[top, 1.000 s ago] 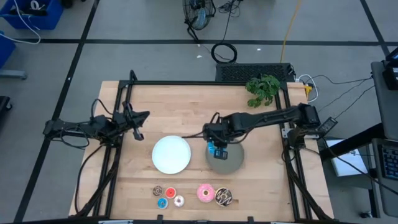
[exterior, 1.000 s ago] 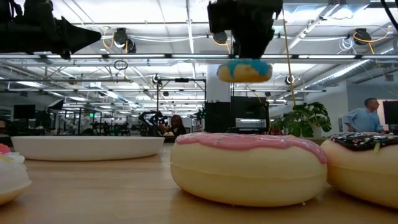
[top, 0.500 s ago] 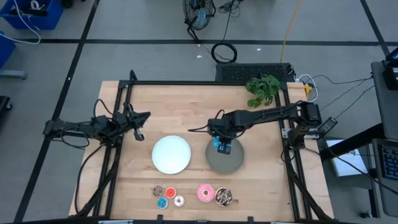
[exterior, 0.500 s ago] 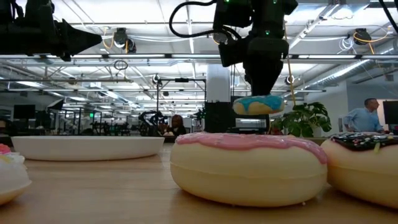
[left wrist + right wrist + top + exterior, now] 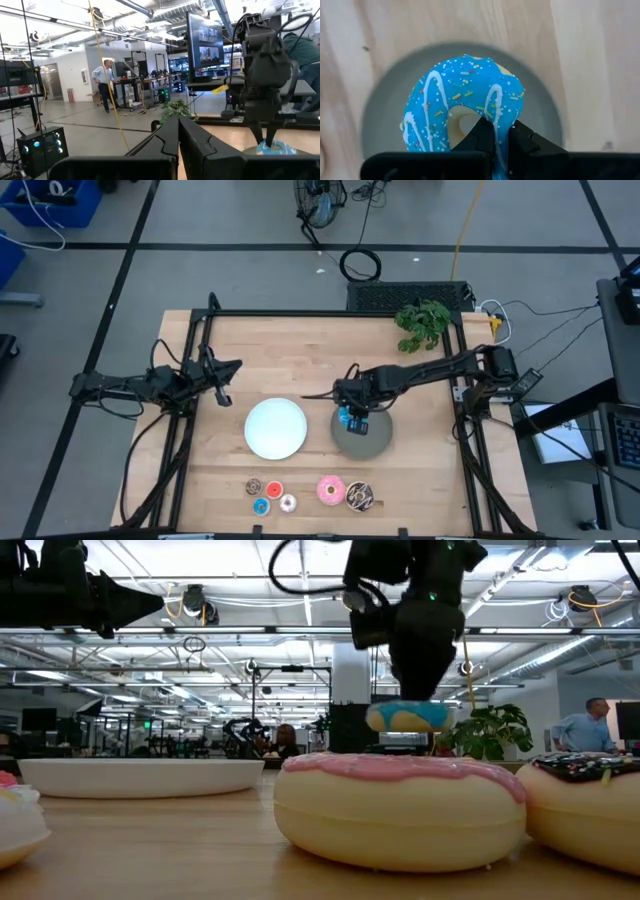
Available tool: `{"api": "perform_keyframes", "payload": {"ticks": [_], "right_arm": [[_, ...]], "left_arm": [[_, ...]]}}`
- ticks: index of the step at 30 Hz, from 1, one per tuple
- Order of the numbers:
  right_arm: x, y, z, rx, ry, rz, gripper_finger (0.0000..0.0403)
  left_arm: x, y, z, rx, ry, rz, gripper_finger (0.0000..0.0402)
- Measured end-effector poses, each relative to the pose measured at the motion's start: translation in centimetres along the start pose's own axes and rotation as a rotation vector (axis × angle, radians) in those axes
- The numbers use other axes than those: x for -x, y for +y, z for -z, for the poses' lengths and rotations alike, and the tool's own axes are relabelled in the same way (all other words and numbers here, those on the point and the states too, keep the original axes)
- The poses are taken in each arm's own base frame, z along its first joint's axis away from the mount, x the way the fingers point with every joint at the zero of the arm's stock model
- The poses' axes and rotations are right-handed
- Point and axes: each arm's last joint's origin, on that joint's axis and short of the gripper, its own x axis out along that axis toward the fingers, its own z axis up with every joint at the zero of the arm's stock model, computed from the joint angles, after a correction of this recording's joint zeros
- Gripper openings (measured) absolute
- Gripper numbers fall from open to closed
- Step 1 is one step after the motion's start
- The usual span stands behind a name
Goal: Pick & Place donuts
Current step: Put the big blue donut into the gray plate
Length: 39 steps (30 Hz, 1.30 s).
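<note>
The blue donut [image 5: 462, 107], a soft ring with white stripes and sprinkles, hung just above the round grey plate [image 5: 362, 438]. The right fingers [image 5: 496, 137] pinched its rim. The left fingers [image 5: 222, 383] were squeezed together, empty, above the wooden bench [image 5: 300, 350].

Worktop [image 5: 300, 360]: pale wood planks, lying inside a black frame.
White plate [image 5: 275, 428]: sitting near the worktop's middle, just beside the grey plate.
Grey plate [image 5: 372, 442]: lying to the right of the white one.
Potted plant [image 5: 423, 323]: standing at the far right corner.
Coiled black cable [image 5: 361, 265]: lying on the floor beyond the worktop.
Person [image 5: 590, 728]: standing in the room behind.
</note>
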Motion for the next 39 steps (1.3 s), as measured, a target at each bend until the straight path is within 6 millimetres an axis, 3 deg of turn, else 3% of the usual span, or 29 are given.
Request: {"api": "perform_keyframes", "payload": {"ticks": [4, 9, 29, 39], "right_arm": [[-2.0, -0.3, 1.1, -0.027, -0.011, 0.0, 0.0013], [-2.8, -0.7, 2.0, -0.027, 0.012, 0.032, 0.0013], [-4.3, -1.1, 3.4, -0.057, 0.021, 0.03, 0.0015], [-4.3, -1.0, 3.4, -0.096, 0.026, 0.004, 0.0093]], "left_arm": [[0.0, 0.0, 0.0, 0.003, -0.001, -0.001, 0.0019], [0.0, 0.0, 0.0, 0.004, -0.001, -0.001, 0.0019], [0.0, 0.0, 0.0, 0.005, 0.0, -0.002, 0.0019], [0.0, 0.0, 0.0, 0.002, 0.0, -0.001, 0.0019]]}}
